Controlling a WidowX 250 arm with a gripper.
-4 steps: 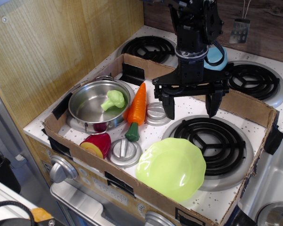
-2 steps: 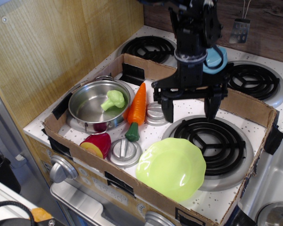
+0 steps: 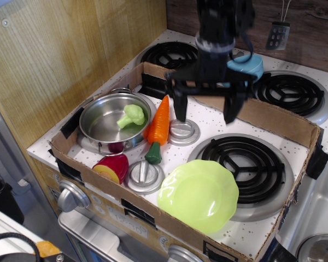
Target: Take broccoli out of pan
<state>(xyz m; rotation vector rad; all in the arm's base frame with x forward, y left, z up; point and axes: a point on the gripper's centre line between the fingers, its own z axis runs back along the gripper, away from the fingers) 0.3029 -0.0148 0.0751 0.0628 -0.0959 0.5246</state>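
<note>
On my feed the far left is a wooden side panel (image 3: 71, 54), and just right of it sits the cardboard tray (image 3: 169, 226) laid over the stove top. At the tray's left end I see the pan (image 3: 98, 134), upright, and the broccoli (image 3: 131, 115) lies inside it toward the right wall, head up-right and pale stalk pointing down-left. Touching the pan's front edge is a red-and-yellow toy piece (image 3: 113, 166), and beside that a small silver disc (image 3: 145, 176). The carrot (image 3: 159, 126) lies just right of the pan, orange tip toward the back, dark green top toward the front. A second silver disc (image 3: 183, 131) sits next to the carrot. My gripper (image 3: 205, 112) hangs above that disc and the white counter, its two black fingers (image 3: 180, 106) spread wide apart with nothing between them, well clear of the pan. Further right, the lime-green plate (image 3: 199, 194) rests at the tray's front, overlapping a black burner (image 3: 251, 164). A blue object (image 3: 246, 65) sits behind the arm. I can read no writing or brand anywhere.
</note>
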